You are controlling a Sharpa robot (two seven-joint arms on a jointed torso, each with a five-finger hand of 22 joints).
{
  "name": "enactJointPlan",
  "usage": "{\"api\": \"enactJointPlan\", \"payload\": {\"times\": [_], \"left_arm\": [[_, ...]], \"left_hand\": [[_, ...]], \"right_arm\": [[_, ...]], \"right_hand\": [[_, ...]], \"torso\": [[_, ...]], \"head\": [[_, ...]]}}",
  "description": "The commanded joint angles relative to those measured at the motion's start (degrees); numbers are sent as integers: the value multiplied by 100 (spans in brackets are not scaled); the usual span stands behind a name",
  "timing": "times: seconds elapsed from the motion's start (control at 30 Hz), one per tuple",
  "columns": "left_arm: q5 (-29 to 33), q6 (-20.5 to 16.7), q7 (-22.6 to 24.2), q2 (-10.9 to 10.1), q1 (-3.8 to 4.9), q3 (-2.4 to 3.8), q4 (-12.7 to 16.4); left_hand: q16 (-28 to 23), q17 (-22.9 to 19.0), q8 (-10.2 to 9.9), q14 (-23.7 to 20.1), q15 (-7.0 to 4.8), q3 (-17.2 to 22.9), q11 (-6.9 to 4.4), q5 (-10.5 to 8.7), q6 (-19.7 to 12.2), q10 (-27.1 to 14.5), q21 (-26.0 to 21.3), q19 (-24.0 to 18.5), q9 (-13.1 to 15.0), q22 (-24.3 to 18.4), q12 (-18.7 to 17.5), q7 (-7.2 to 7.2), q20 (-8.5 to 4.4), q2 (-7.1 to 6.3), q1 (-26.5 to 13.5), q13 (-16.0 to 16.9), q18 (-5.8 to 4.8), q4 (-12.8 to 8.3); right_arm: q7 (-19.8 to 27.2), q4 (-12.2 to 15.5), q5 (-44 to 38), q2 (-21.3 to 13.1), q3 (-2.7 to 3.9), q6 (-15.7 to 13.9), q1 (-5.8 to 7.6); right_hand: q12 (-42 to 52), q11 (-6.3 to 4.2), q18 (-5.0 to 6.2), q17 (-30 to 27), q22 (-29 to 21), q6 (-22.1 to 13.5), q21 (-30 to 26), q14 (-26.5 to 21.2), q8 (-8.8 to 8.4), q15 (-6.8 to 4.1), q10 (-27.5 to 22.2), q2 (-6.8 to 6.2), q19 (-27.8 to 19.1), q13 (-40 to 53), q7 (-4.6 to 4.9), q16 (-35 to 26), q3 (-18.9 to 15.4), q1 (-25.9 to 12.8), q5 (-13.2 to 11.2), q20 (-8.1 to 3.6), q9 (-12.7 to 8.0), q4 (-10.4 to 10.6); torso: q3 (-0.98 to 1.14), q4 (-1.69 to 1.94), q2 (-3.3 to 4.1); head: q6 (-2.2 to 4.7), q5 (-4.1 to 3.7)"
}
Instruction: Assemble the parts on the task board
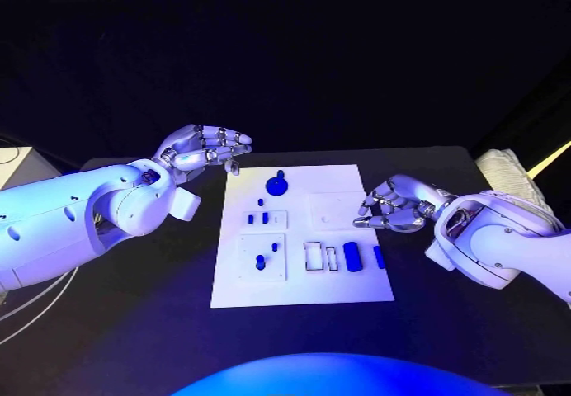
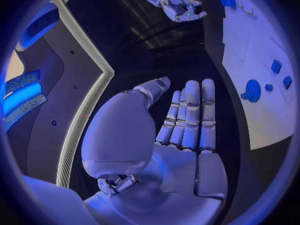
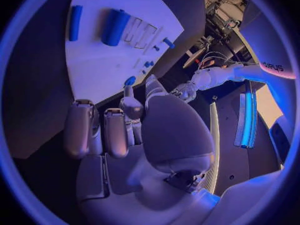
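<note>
The white task board (image 1: 298,285) lies in the middle of the black table. On it are a round blue part (image 1: 277,185) at the far end, small blue parts (image 1: 256,219) in a square recess, a blue peg (image 1: 260,262), two empty frames (image 1: 313,254), a blue cylinder (image 1: 352,253) and a blue bar (image 1: 379,256). My left hand (image 1: 209,148) hovers off the board's far left corner; its fingers (image 2: 190,115) are straight and nothing lies in its palm. My right hand (image 1: 398,206) hangs at the board's right edge with fingers (image 3: 94,130) curled in, holding nothing.
A pale folded cloth (image 1: 506,169) lies at the table's right edge and a white box (image 1: 18,161) stands off its left side. Cables (image 1: 24,305) trail at the lower left. Bare black table surrounds the board.
</note>
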Motion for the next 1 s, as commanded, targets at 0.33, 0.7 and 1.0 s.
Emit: {"api": "enactJointPlan", "payload": {"times": [0.33,0.7,1.0], "left_arm": [[39,40,100,-15,-41,3,57],[40,53,86,-53,-52,3,81],[39,63,58,-63,-53,4,85]], "left_hand": [[-5,-5,37,-16,14,-10,-3,9,-43,-35,-42,59,6,-11,43,-3,-1,9,-34,-6,81,45],[-5,-5,37,-16,14,-10,-3,9,-43,-35,-42,59,6,-11,43,-3,-1,9,-34,-6,81,45],[-4,-6,40,-18,15,-15,-2,11,-45,-38,-49,60,8,-16,52,-2,0,11,-42,-5,81,57]], "right_arm": [[-1385,102,-258,2,-57,274,-289],[-1640,-86,-467,379,-63,207,-558],[-1710,-241,-463,646,-62,424,-615]], "right_hand": [[1495,-72,-178,956,626,12,508,408,302,-58,719,136,270,1866,-80,416,-701,-387,42,-33,187,20],[1479,-72,-193,1034,688,3,580,417,340,-56,697,151,287,1867,-82,448,-767,-468,29,-32,212,24],[1369,-85,-194,1047,702,47,590,413,404,-63,617,227,284,1768,-101,452,-802,-523,32,-35,246,21]], "torso": [[0,5,0],[-4,-2,6],[-18,2,8]], "head": [[21,-169],[-26,-168],[-38,-121]]}}
